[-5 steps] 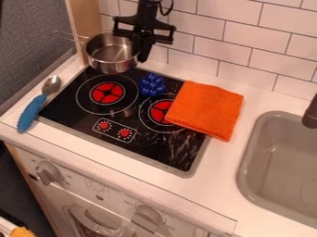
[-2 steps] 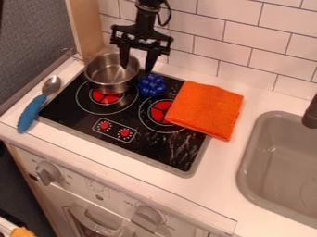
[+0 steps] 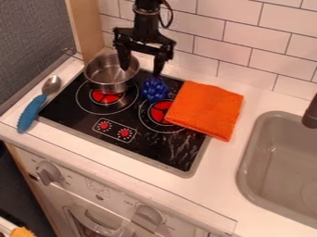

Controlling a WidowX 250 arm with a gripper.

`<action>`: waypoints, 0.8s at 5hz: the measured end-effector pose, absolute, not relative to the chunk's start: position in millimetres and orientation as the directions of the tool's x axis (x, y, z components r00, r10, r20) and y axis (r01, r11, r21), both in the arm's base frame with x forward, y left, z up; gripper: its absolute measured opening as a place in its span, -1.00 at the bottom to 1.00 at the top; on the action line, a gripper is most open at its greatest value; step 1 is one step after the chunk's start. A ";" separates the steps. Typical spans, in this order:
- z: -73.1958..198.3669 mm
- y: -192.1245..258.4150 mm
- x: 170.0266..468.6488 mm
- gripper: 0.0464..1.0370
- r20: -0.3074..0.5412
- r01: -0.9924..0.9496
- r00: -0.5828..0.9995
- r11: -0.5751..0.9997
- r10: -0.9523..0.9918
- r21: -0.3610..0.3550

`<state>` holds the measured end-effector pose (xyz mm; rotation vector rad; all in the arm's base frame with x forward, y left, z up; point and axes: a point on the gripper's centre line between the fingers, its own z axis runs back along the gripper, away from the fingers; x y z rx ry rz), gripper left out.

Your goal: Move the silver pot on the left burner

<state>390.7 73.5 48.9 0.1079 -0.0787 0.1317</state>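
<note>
Apparently, final positioning is being handled: silver pot (image 3: 110, 79) is set partly over left burner (image 3: 105, 98), fingers (image 3: 124, 60) are spread near its rim; centring nudge probably needed.

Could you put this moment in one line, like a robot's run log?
silver pot: partly over left burner, off-centre toward the back | hand: open, by the pot's rim | blue cluster: beside pot

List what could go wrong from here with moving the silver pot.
The pot covers only the back part of the left burner, so it could be left off-centre. The open gripper has one finger over the pot and the other by the blue bumpy toy; closing or shifting there might knock the toy.
</note>
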 end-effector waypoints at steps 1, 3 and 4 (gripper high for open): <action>53.7 70.1 384.5 0.94 0.114 -0.051 0.993 0.994 0.040 0.097; 46.0 67.4 373.6 0.93 0.062 -0.006 0.998 0.996 0.001 0.088; 46.0 67.4 373.6 0.93 0.062 -0.006 0.998 0.996 0.001 0.088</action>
